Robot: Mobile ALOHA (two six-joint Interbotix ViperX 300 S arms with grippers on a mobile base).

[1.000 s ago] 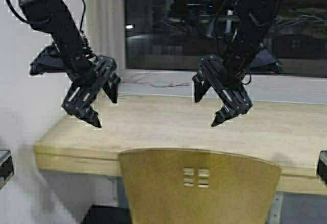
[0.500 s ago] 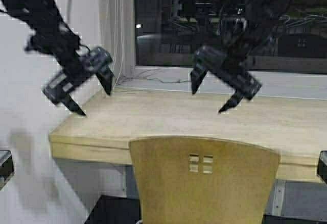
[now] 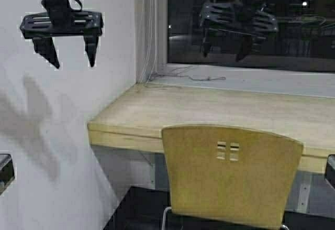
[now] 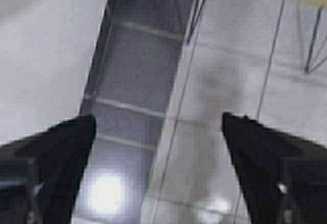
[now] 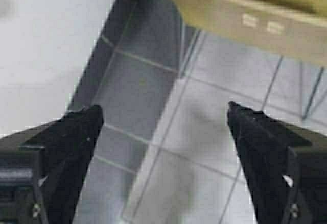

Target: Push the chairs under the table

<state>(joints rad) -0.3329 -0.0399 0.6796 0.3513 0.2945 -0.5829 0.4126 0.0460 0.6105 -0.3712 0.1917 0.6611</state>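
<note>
Chair point(image 3: 230, 175): one mustard-yellow chair, backrest upright, square cutouts near its top edge. It stands at the front edge of the bench, backrest overlapping that edge in the high view; the seat is hidden.
Bench point(image 3: 172, 112): long pale wood-look top with a yellowish front edge, its left end meeting the white wall point(image 3: 68, 135), a dark window point(image 3: 251, 25) behind it.
Left gripper point(image 3: 70, 56): raised high in front of the wall, well apart from the chair; jaws apart, nothing between them.
Right gripper point(image 3: 224, 45): raised high before the window, above the floor; jaws apart, holding nothing.
Floor point(image 5: 204, 132): pale tiles beside a dark strip, seen in both wrist views.
</note>
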